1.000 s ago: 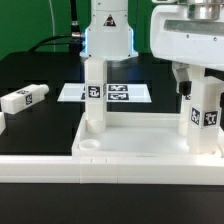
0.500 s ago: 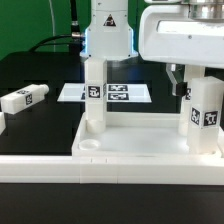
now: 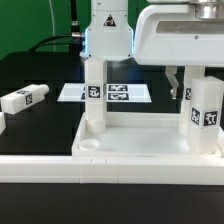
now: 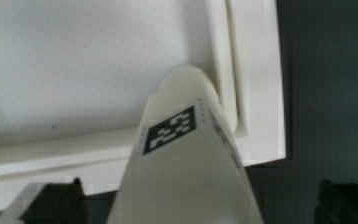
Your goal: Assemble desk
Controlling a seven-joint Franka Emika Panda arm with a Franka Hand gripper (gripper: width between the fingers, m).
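**Inspector:** State of the pincer?

**Examiner:** The pincer [image 4: 197, 200] is spread wide and pinches nothing. In the wrist view its dark fingertips [image 4: 48, 200] sit on either side of the right leg [image 4: 185, 160], with a gap on each side. In the exterior view only one finger [image 3: 176, 80] can be seen. It hangs just beside that leg's top, on the exterior view's left of it.

**Inspector:** Location of the desk?

**Examiner:** The desk top [image 3: 110, 152] lies flat on the black counter [image 3: 40, 130] nearest the exterior camera, with its rim upward. Two legs stand upright at its far corners. The left leg [image 3: 95, 100] is on the exterior view's left and the right leg is on the exterior view's right, directly below the arm. Each carries a black-and-white tag [image 3: 210, 116] about halfway up. I cannot tell how deep either leg sits in its socket.

**Inspector:** Other parts?

**Examiner:** A loose leg [image 3: 22, 99] lies on its side on the counter at the exterior view's left, well apart from the desk top. The marker board [image 3: 120, 93] lies flat beyond the desk top and shows between the two upright legs. The robot base [image 3: 108, 30] stands behind it.
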